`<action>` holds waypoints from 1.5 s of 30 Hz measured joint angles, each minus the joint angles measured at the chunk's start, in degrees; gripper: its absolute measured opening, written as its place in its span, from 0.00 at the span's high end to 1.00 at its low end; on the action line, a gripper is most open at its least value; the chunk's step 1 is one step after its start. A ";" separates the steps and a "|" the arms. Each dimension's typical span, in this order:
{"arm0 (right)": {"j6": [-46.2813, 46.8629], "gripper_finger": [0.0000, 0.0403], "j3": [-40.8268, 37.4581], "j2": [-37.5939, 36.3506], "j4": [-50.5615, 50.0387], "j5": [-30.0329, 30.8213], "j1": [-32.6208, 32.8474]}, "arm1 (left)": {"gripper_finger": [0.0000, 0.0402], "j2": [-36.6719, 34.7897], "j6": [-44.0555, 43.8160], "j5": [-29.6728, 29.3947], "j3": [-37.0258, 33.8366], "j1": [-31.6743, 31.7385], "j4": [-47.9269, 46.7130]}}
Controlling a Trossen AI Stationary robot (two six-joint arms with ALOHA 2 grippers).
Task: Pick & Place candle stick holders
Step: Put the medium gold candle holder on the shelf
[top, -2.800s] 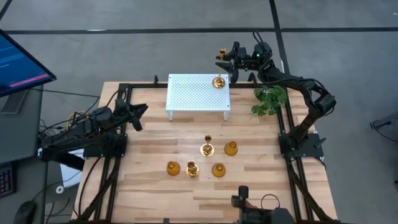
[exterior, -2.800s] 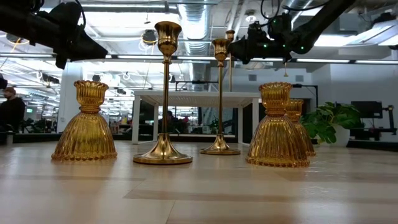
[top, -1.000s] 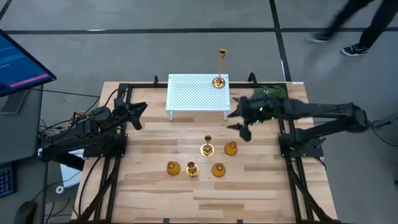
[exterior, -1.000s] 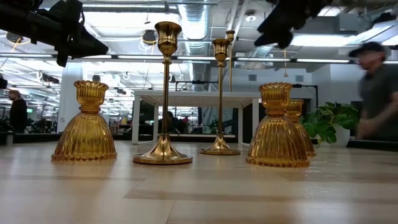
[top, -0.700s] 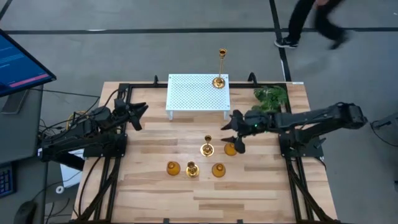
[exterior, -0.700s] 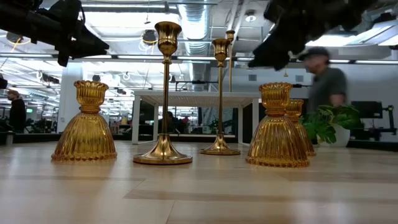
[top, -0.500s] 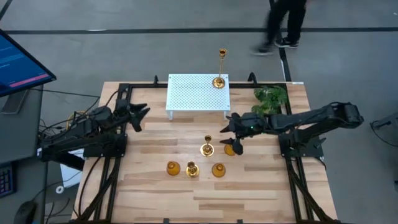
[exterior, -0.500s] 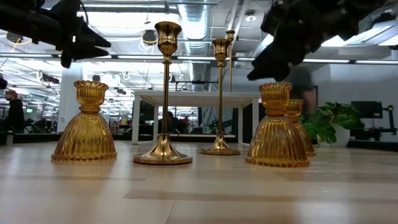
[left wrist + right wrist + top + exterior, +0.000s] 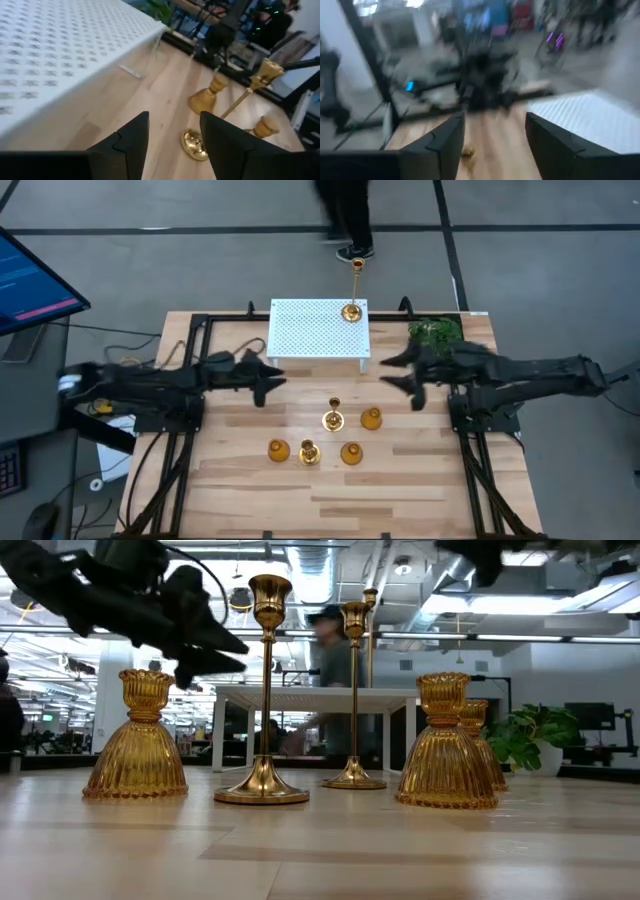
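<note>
Two tall gold candlesticks [image 9: 266, 690] stand between the bulbous holders [image 9: 139, 738] – the white stand [image 9: 315, 696] is behind them. A dark gripper [image 9: 190, 625] hangs above, left of the stand. A person [image 9: 333, 670] is behind the stand.

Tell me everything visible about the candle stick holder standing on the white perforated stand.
The slim gold candle stick holder on the white perforated stand looks like polished metal: a round base, a thin straight stem and a small cup at the top. It stands upright at the stand's far right corner, its base resting on the perforated top. In the low view it shows behind the other holders, only its stem and cup visible. No gripper touches it and nothing else sits on the stand.
</note>
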 joint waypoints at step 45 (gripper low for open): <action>-8.95 1.00 0.04 -31.87 -9.67 7.31 -0.11 | 0.43 39.49 16.95 10.14 19.97 -11.48 16.78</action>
